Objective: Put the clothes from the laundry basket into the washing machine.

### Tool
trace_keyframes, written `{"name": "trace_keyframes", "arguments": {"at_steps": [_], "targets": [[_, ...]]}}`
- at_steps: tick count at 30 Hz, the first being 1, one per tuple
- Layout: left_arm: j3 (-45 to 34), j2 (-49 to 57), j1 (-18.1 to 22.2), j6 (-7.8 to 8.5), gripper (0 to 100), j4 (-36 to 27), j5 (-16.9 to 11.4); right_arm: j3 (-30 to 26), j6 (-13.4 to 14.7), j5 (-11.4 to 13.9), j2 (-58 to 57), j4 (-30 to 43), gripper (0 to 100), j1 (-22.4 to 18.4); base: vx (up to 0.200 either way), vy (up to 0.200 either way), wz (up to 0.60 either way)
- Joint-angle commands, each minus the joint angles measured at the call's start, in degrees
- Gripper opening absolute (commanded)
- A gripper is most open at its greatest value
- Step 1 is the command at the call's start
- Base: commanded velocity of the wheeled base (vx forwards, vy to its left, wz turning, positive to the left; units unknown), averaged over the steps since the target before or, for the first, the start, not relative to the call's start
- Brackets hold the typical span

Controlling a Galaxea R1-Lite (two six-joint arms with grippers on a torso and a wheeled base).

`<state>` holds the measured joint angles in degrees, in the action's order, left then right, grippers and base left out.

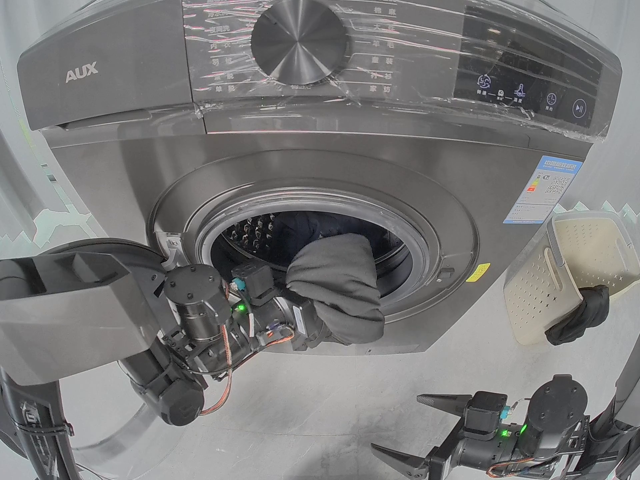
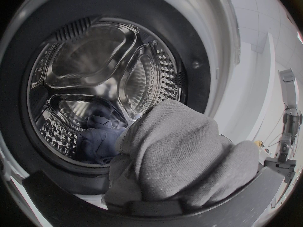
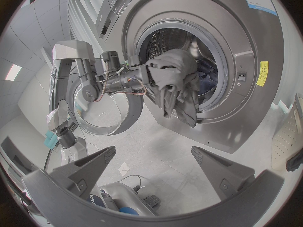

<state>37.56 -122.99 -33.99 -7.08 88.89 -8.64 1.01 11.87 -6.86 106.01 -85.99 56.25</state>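
A grey garment (image 1: 340, 285) hangs from my left gripper just in front of the washing machine's round opening (image 1: 427, 261). My left gripper (image 1: 308, 320) is shut on the grey garment (image 2: 176, 148) at the opening, with its fingers hidden under the cloth. A dark blue garment (image 2: 98, 139) lies in the bottom of the steel drum (image 2: 94, 60). The cream laundry basket (image 1: 580, 255) leans at the right with a black garment (image 1: 580, 315) hanging over its edge. My right gripper (image 1: 403, 427) is open and empty, low over the floor in front of the basket.
The machine's door (image 3: 101, 111) stands swung open on the left, behind the left arm. Bare grey floor (image 1: 373, 381) lies between the machine and my right gripper (image 3: 153, 150). The control panel and dial (image 1: 299, 40) sit above the opening.
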Motion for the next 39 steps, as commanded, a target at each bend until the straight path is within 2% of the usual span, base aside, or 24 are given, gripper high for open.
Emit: {"name": "trace_keyframes", "arguments": {"at_steps": [1,6,13,15,21,23,30,34,39], "targets": [[7.97,-7.35,0.24,-1.88,0,-0.04,1.44,-0.66,-0.01,-0.08,-0.1,-0.05,100,0.0,0.0,0.0,0.0],[16.58,-12.1,0.76,-2.23,0,-0.21,2.05,-0.57,0.08,-0.08,0.16,-0.14,100,0.09,0.0,0.0,0.0],[23.35,-16.84,0.68,-2.32,0,-2.15,3.28,-0.48,0.08,-0.08,0.43,-0.14,100,0.09,0.0,0.0,0.0],[30.03,-18.95,1.2,-2.32,0,-4.26,6.36,-0.48,0.08,0.01,0.43,-0.14,100,0.09,0.0,0.0,0.0],[37.24,-19.39,1.91,-2.32,0,-11.11,9.87,-0.4,0.08,0.01,0.95,-0.23,100,0.09,0.0,0.0,0.0],[41.54,-20.01,1.91,-2.32,0,-15.33,12.25,-0.31,0.17,0.01,1.22,-0.23,100,0.09,0.0,0.0,0.0],[51.03,-21.76,3.84,-2.32,0,-23.33,14.71,-0.4,0.17,-0.08,1.31,-0.14,100,0.09,0.0,0.0,0.0],[55.69,-21.76,4.72,-2.32,0,-29.13,14.8,-0.4,0.17,-0.08,1.57,-0.14,100,0.18,0.0,0.0,0.0],[60.79,-23.08,4.81,-2.59,0,-31.85,14.88,-0.48,0.17,-0.08,2.1,-0.14,100,0.18,0.0,0.0,0.0]]}}
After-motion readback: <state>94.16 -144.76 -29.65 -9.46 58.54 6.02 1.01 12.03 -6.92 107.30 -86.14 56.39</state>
